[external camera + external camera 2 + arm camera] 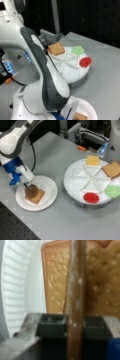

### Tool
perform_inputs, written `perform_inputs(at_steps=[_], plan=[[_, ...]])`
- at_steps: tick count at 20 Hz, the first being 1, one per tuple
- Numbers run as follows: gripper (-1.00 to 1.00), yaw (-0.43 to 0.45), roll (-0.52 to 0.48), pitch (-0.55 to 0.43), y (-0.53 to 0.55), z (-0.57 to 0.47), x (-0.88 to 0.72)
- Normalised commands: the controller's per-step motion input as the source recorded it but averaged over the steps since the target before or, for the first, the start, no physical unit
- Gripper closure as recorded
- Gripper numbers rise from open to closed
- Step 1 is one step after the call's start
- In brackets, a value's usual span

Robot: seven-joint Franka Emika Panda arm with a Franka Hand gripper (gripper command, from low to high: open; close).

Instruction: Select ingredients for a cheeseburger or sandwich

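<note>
The end effector (28, 185) is closed on the brown patty (75, 302), gripping it on edge, and holds it just above the bread square (37, 196) that lies directly beneath on the paper plate (51, 192). By my reading the patty-stacking step is in hand, and it calls for the patty to come flat and centred on the bread before the grip lets go. Well off to a front view's right, the divided tray (75, 187) holds cheese (92, 160), a second bread square (112, 169), lettuce (113, 191) and a red disc (91, 197).

Paper plate (86, 108): cut off at a front view's bottom, partly hidden behind arm (42, 75). Gripper (28, 185): fingertips blurred.
</note>
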Motion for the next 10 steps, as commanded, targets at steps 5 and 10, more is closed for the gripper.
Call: perform_inputs(at_steps=[5,10], plan=[[-1.00,0.191,-0.033,0.084,-0.14,0.01,0.28],[-1.00,0.217,-0.048,0.094,-0.22,0.03,0.26]])
